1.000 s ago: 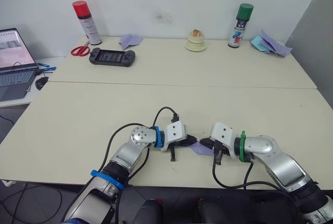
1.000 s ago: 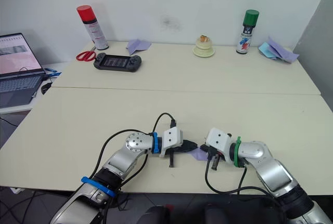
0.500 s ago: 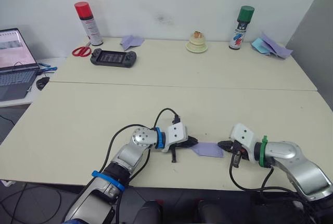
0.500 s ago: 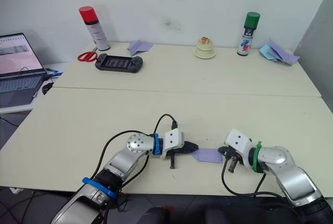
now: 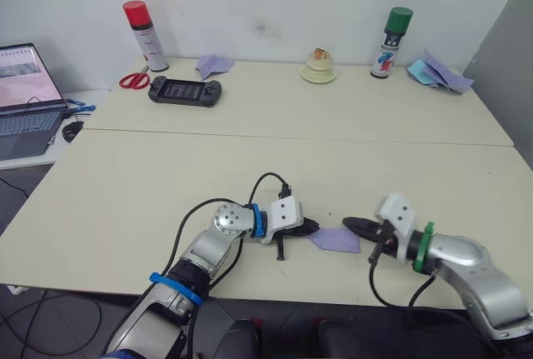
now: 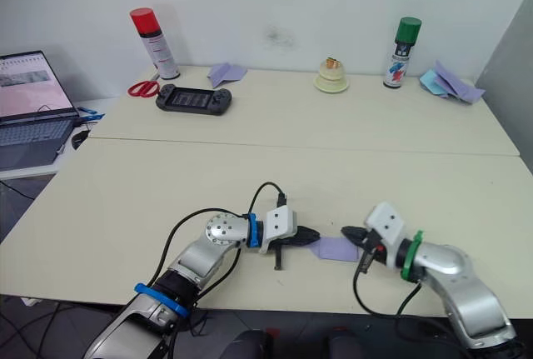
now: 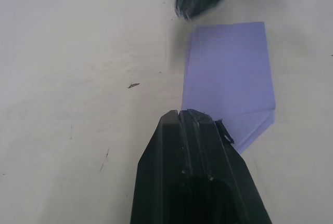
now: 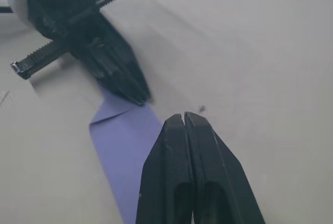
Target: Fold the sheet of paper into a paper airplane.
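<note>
The folded lavender paper airplane (image 6: 336,248) lies flat near the front edge of the counter (image 6: 275,167). The left hand (image 6: 311,235) touches its left end, and the right hand (image 6: 347,232) points at its right end.

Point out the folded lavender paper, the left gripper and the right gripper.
paper (image 5: 335,240): left eye view, middle of its flat face.
left gripper (image 5: 312,226): left eye view, tips at the paper's edge.
right gripper (image 5: 347,223): left eye view, fingertips.

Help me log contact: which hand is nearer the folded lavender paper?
Left. The left hand presses its shut fingertips on one end of the paper airplane; the right hand, also shut, sits just beside its opposite end.
</note>
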Robot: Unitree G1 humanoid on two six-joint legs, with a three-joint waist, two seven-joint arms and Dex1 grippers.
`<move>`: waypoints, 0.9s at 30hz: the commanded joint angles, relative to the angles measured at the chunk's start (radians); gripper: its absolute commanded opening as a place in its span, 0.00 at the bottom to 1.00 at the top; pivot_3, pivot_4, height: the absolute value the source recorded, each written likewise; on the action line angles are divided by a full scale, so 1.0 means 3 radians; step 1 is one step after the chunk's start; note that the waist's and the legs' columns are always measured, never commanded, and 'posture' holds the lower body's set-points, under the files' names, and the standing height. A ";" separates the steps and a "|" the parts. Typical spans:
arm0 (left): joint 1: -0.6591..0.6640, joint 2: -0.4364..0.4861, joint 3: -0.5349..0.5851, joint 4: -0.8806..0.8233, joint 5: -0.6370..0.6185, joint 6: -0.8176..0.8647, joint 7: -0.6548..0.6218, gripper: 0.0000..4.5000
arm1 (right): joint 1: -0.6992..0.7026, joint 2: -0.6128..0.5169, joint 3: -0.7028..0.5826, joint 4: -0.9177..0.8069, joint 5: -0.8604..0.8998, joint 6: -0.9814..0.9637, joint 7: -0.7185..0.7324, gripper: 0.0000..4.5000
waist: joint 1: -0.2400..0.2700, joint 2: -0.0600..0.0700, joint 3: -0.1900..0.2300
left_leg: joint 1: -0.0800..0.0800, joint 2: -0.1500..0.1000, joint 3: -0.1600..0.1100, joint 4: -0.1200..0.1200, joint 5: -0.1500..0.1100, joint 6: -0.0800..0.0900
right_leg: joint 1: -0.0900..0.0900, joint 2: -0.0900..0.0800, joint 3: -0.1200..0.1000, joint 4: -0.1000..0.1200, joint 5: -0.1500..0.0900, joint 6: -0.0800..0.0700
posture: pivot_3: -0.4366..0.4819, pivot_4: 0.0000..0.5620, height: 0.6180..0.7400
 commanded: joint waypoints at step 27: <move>0.0791 0.0741 0.0111 -0.0115 0.0053 0.0554 -0.0084 0.00 | -0.0054 0.0129 0.0645 0.0205 -0.0379 0.0368 -0.0288 0.01 | -0.0110 -0.0011 -0.0046 | 0.0016 0.0051 0.0007 -0.0015 -0.0012 -0.0018 | 0.0002 0.0026 -0.0026 0.0004 -0.0010 -0.0018 | 0.48 0.27 0.85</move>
